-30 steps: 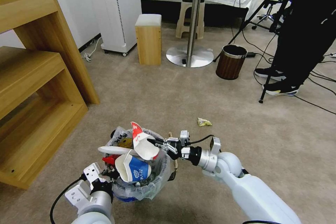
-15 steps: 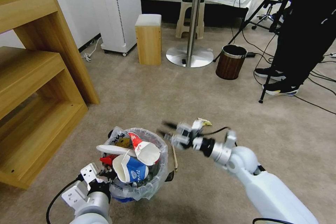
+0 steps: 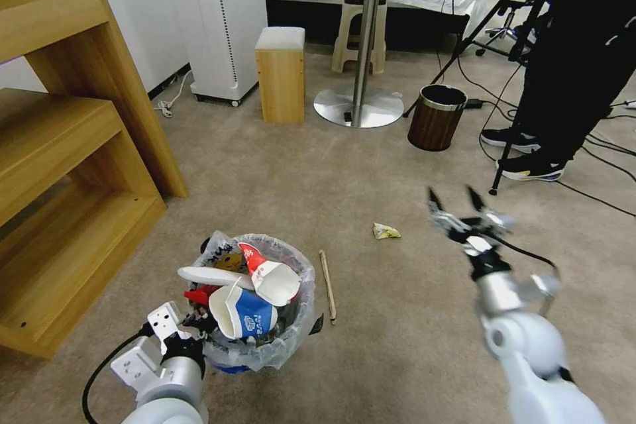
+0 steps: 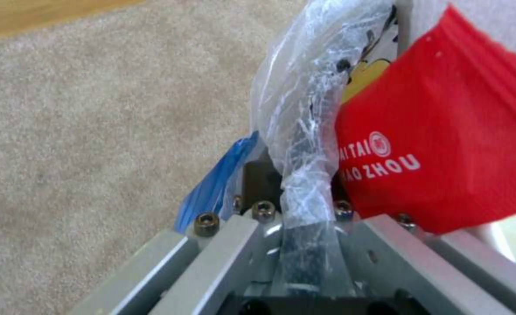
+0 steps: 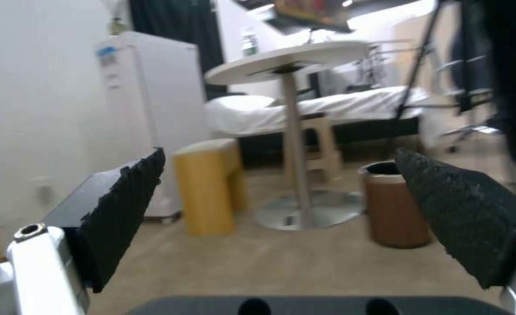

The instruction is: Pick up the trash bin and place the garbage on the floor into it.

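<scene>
The trash bin (image 3: pixel 289 338), lined with a clear bag, hangs low at the front left with my left gripper (image 3: pixel 194 326) shut on its near rim. In the left wrist view the fingers pinch the bagged rim (image 4: pixel 305 175) beside a red wrapper (image 4: pixel 444 144). Garbage fills the bin: a blue-white cup (image 3: pixel 250 313), a red-white carton (image 3: pixel 270 276) and a white slipper (image 3: pixel 204 274). On the carpet lie a wooden stick (image 3: pixel 327 286) and a yellow crumple (image 3: pixel 385 231). My right gripper (image 3: pixel 457 202) is raised to the right of them, open and empty; its pads (image 5: pixel 124 205) stand wide apart.
A wooden shelf unit (image 3: pixel 66 165) stands at the left. Farther off are a wooden stool (image 3: pixel 281 73), a round table's base (image 3: pixel 358 106) and a brown bin with a chrome rim (image 3: pixel 437 117). A person's legs and a tripod (image 3: pixel 530 79) stand at the right, with cables on the floor.
My right gripper has left the carton in the bin and swung away to the right and upward, opening. The bin has risen slightly with the left gripper.
</scene>
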You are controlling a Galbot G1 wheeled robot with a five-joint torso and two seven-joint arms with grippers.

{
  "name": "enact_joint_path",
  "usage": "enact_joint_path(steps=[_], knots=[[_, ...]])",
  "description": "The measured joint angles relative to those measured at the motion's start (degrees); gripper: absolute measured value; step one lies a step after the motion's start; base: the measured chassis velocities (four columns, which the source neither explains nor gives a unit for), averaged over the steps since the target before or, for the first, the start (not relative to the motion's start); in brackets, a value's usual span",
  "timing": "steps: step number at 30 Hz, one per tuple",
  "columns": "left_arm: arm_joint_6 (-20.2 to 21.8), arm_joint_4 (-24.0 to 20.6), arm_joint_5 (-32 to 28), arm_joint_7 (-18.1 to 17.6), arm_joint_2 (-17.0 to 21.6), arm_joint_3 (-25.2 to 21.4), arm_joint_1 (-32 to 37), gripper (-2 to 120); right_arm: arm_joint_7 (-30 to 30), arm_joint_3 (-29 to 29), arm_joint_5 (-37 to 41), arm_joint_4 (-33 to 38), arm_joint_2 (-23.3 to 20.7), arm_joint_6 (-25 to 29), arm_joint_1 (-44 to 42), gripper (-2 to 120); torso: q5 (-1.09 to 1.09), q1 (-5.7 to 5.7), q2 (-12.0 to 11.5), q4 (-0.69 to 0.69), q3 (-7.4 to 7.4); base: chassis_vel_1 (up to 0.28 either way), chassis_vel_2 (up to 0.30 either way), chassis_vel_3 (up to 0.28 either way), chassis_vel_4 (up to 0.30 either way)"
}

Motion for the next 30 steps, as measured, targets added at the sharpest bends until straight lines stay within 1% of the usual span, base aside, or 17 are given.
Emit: enact_joint_path(steps=[3,7,9,11,13,14,16,17,20,25,30], knots=[[0.1,0.0,0.1,0.3,0.5,-0.4,-0.2,0,0.0,1.2,-0.7,-0.1,0.1,0.7,-0.9,100,-0.01,0.0,0.0,0.0,0.0,0.0,0.0,0.0,0.0],[0.8,-0.1,-0.4,0.4,2.8,-2.2,-1.0,0,-0.4,2.2,-1.5,0.2,0.0,1.6,-2.2,100,-0.01,0.0,0.0,0.01,0.01,0.0,0.0,0.0,0.0],[1.6,-0.9,-3.3,-0.1,4.6,-4.6,-1.2,0,-0.6,2.2,-1.7,0.4,0.2,1.9,-2.6,100,-0.01,0.0,0.0,0.01,0.0,0.0,0.0,0.0,0.0],[1.9,-1.2,-4.4,-0.2,4.9,-5.5,-1.2,0,-0.7,2.3,-1.9,0.4,0.3,2.1,-2.6,100,0.0,0.0,0.0,0.01,0.01,0.0,0.0,0.0,0.0],[2.7,-2.1,-8.5,-0.7,5.7,-8.9,-1.5,0,-1.3,2.3,-2.3,-0.2,0.9,3.0,-2.6,100,0.0,0.0,0.0,0.01,0.01,0.0,0.0,0.0,0.0],[2.7,-2.1,-8.5,-0.7,5.7,-8.9,-1.5,0,-1.3,2.3,-2.3,-0.2,0.9,3.0,-2.6,100,0.0,0.0,0.0,0.01,0.01,0.0,0.0,0.0,0.0],[3.0,-2.6,-10.3,-0.9,5.8,-10.9,-1.7,0,-1.3,2.3,-2.3,-0.2,1.1,3.2,-2.6,100,-0.01,0.0,0.0,0.01,0.01,0.0,0.0,0.0,0.0],[3.0,-2.6,-10.3,-0.9,5.8,-10.9,-1.7,0,-1.3,2.3,-2.3,-0.2,1.1,3.2,-2.6,100,-0.01,0.0,0.0,0.01,0.01,0.0,0.0,0.0,0.0],[3.2,-2.8,-12.8,-0.9,5.8,-13.9,-1.7,0,-2.1,2.4,-2.2,-0.2,1.5,4.0,-2.7,100,-0.01,0.0,0.0,0.01,0.01,0.0,0.0,0.0,0.0],[3.2,-2.8,-13.6,-1.0,5.8,-14.9,-1.5,0,-3.4,2.6,-1.5,-0.3,1.6,4.6,-3.0,100,-0.01,0.0,0.0,0.01,0.01,0.0,0.0,0.0,0.0],[3.3,-3.0,-13.6,-1.0,5.3,-14.3,-1.3,0,-3.5,2.5,-1.0,-0.6,1.6,5.2,-3.1,100,0.0,0.0,0.0,0.0,0.01,0.0,0.0,0.0,0.0]])
